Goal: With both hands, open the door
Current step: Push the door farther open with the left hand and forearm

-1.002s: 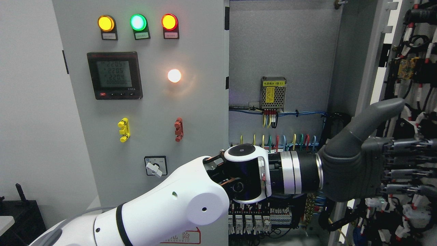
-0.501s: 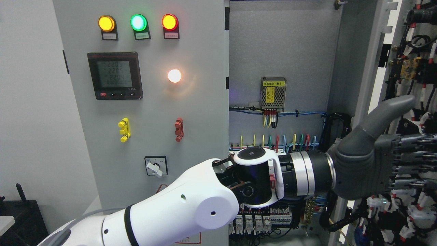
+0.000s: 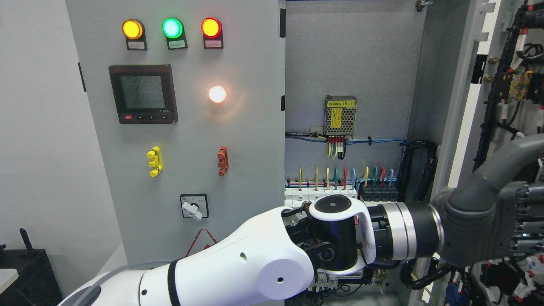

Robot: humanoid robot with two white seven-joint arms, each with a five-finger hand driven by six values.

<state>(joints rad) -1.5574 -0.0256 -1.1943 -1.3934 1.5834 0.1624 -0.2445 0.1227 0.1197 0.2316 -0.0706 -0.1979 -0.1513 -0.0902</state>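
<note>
Presently, findings are as follows.

Left arm: enters from the lower left and reaches across the cabinet opening to the right-hand door (image 3: 469,76), so it is the left hand (image 3: 488,229) despite working on the picture's right.

Left hand, posture: thumb raised and stretched up to the right; fingers (image 3: 527,221) extended flat toward the right edge, uncurled and clasping nothing. The palm appears set against the door's inner side near its edge, though actual contact is hidden by the hand itself. Judged reason: a flat hand pushes a swinging panel without needing a handle.

Right hand: not visible.

Right-hand door: already swung well outward, seen nearly edge-on at the right, its wired inner face showing. Judged mostly open.

Left-hand door (image 3: 187,127): appears shut, facing the camera, carrying three lamps (image 3: 171,27), a meter (image 3: 142,93), a white light (image 3: 217,94) and a rotary switch (image 3: 194,206).

Cabinet interior (image 3: 348,55): exposed between the two doors; a small power supply (image 3: 340,116) on the back plate, coloured wires (image 3: 344,174) and breakers below.

Step in hand: pushing the right-hand door further back.

Risk: fingers lie close to the door's wiring and could snag it.

Outstanding: the left-hand door, if the task covers it, is not yet opened.
</note>
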